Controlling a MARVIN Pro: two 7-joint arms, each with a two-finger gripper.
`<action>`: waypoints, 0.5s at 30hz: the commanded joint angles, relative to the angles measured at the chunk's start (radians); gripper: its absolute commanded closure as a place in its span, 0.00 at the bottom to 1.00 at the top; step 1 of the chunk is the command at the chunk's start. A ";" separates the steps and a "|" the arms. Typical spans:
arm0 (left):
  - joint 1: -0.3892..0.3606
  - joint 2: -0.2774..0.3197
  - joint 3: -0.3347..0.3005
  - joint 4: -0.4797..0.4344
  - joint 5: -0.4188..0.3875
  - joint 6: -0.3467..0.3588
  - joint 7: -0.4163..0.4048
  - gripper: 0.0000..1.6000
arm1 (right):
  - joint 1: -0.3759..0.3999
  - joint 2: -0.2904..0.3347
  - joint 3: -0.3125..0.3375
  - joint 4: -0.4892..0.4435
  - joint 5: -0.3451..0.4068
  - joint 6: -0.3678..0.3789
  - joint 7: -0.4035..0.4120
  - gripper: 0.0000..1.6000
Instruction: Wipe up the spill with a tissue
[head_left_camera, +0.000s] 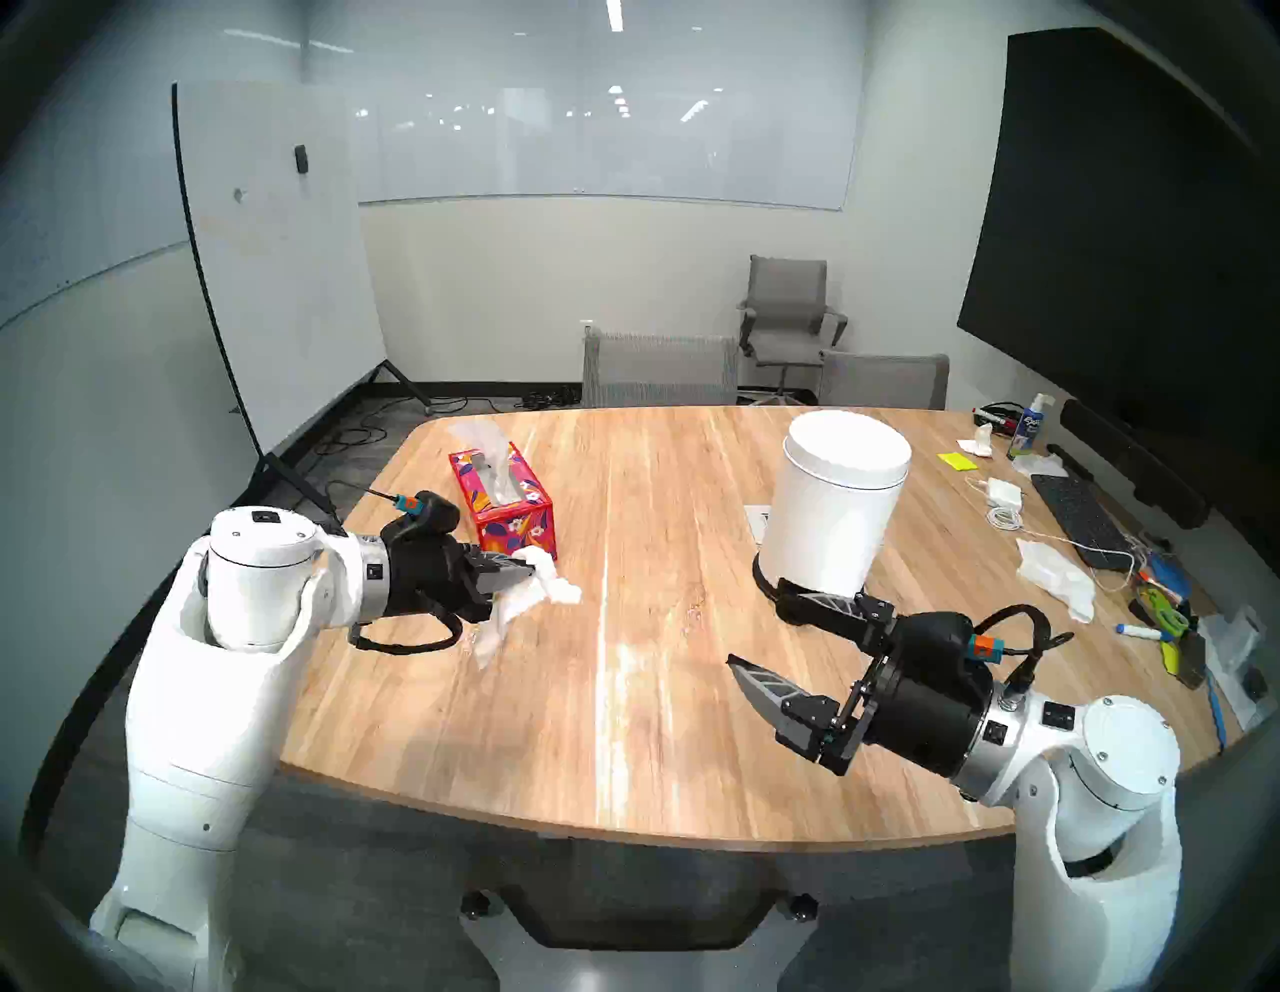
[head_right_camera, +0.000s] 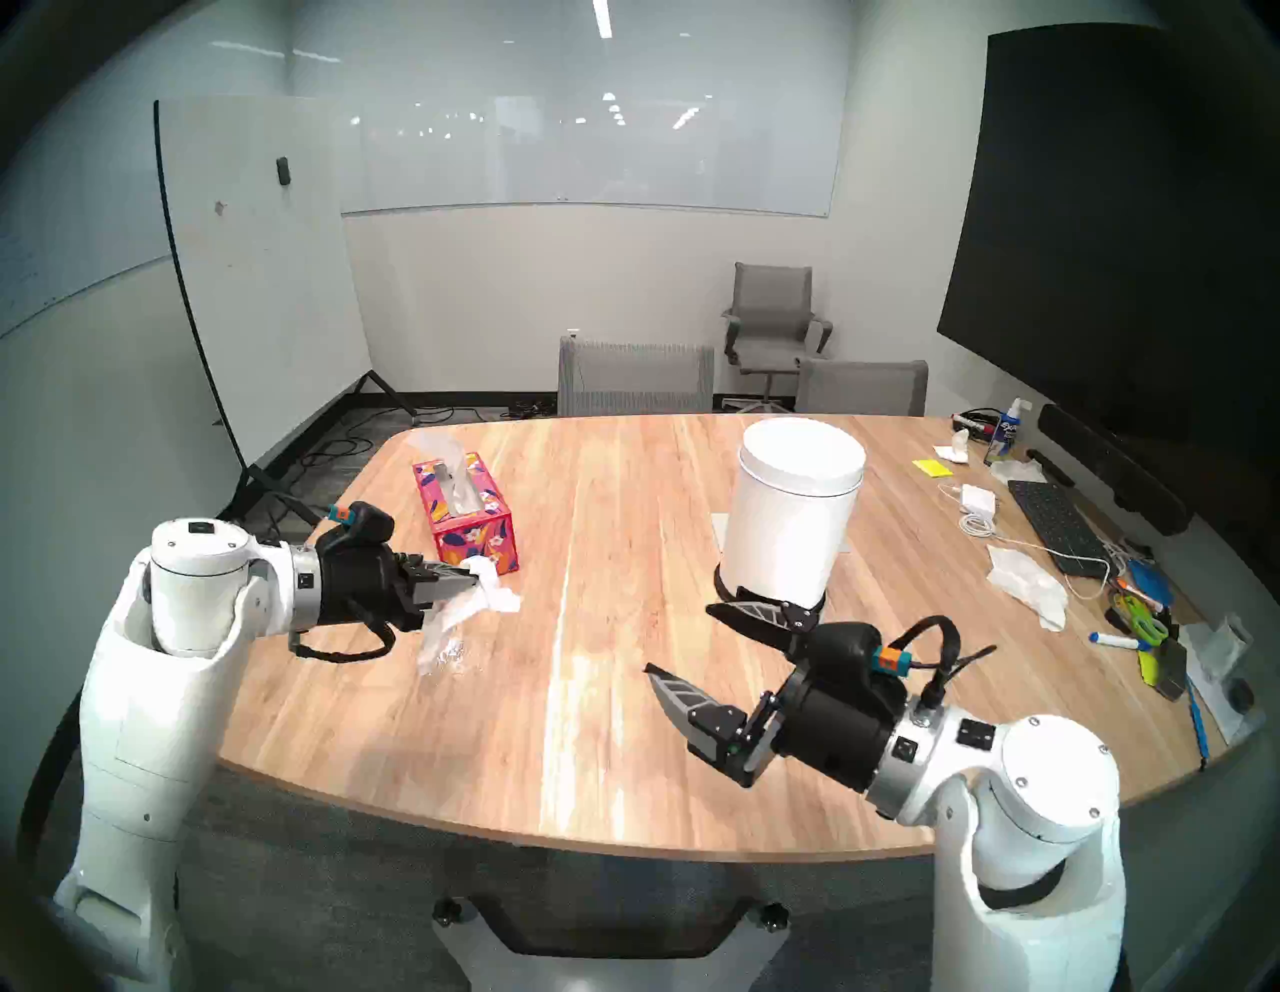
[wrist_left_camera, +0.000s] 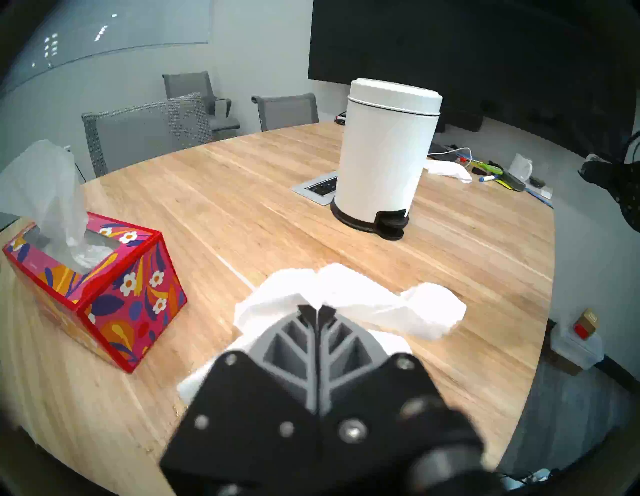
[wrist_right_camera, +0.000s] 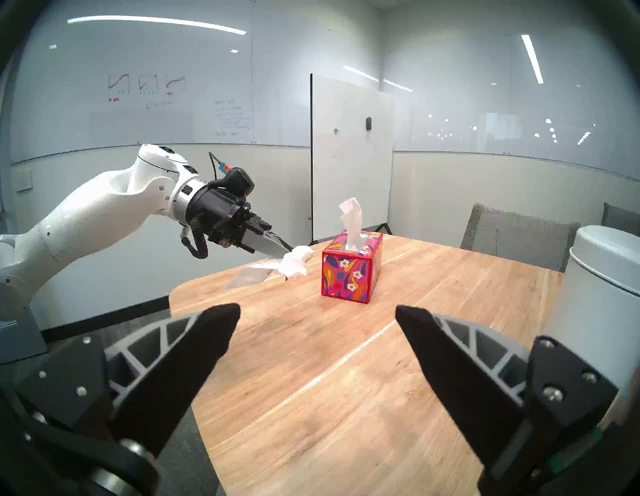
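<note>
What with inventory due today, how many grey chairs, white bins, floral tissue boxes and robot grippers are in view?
grey chairs: 3
white bin: 1
floral tissue box: 1
grippers, left gripper and right gripper: 2
Total: 7

White tissue, crumpled. The tissue box shows red with orange, blue and white flowers. Pale striped wood worktop, white pedal bin.
</note>
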 joint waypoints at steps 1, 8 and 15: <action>-0.010 0.000 -0.006 -0.011 -0.001 0.001 0.002 1.00 | 0.003 0.002 0.003 -0.017 0.003 0.001 0.003 0.00; -0.010 -0.001 -0.006 -0.011 0.000 0.001 0.000 1.00 | 0.003 0.002 0.003 -0.017 0.003 0.001 0.003 0.00; -0.010 -0.002 -0.007 -0.011 0.001 0.001 -0.001 1.00 | 0.003 0.002 0.003 -0.017 0.003 0.001 0.003 0.00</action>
